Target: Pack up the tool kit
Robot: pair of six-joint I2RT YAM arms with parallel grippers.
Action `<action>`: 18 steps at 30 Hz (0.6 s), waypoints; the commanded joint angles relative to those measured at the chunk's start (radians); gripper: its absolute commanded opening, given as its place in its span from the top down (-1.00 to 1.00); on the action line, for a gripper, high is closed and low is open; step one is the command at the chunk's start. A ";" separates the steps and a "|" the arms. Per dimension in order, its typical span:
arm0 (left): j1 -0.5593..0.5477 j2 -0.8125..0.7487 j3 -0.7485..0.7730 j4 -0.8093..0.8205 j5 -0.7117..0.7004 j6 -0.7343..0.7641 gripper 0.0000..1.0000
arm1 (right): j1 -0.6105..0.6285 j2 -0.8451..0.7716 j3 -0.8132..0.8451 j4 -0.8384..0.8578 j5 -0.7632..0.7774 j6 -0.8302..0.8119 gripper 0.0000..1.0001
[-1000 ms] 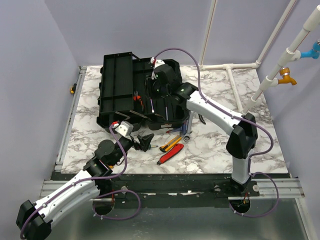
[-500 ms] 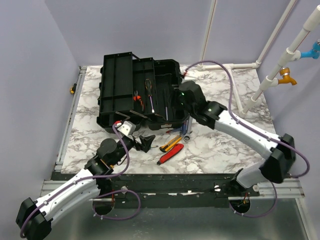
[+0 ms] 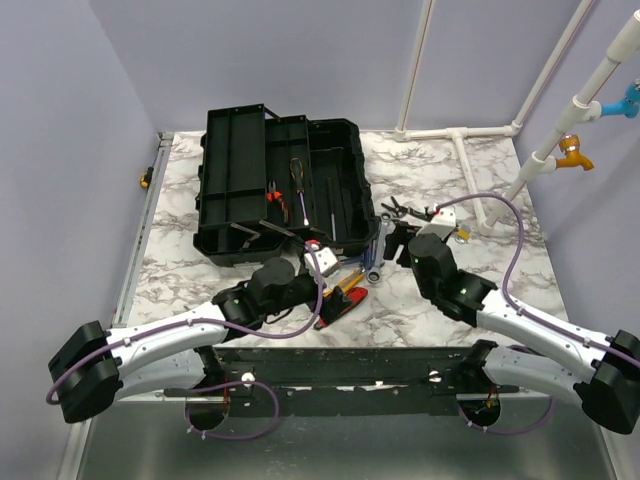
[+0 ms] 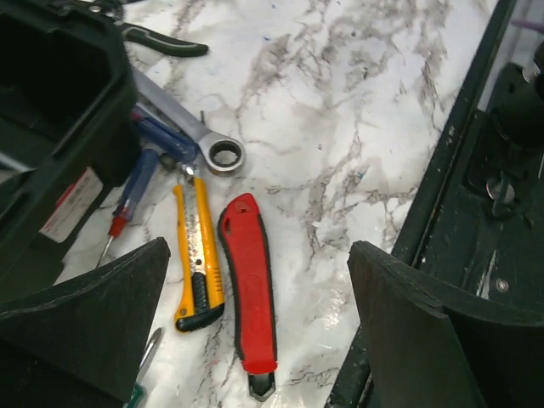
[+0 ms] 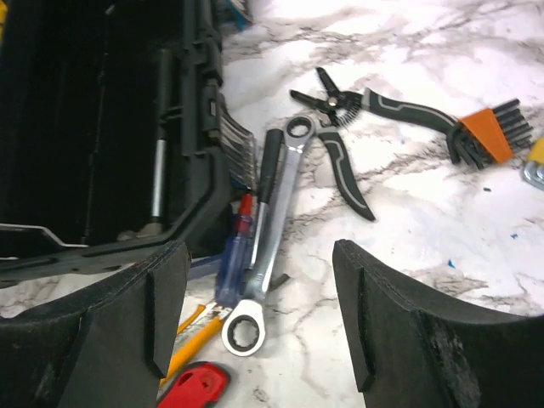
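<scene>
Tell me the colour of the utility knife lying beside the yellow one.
Red knife, black trim; left wrist view shows it best.

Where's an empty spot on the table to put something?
Bare marble: far right, between toolbox and white pipes, and left of the toolbox. Crowded by the box's near right corner: wrench, yellow knife, red knife, pliers.

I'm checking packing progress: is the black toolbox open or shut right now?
Open. The toolbox has its lid lying flat beside it, and tools lie in its exposed interior.
</scene>
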 commanded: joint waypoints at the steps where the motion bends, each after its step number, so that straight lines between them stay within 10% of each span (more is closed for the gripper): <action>1: -0.085 0.093 0.107 -0.146 -0.044 0.055 -0.73 | -0.001 -0.047 -0.119 0.169 0.104 0.019 -0.50; 18: -0.142 0.508 0.291 -0.407 -0.069 -0.085 -0.44 | -0.001 -0.172 -0.338 0.333 0.209 0.050 -0.49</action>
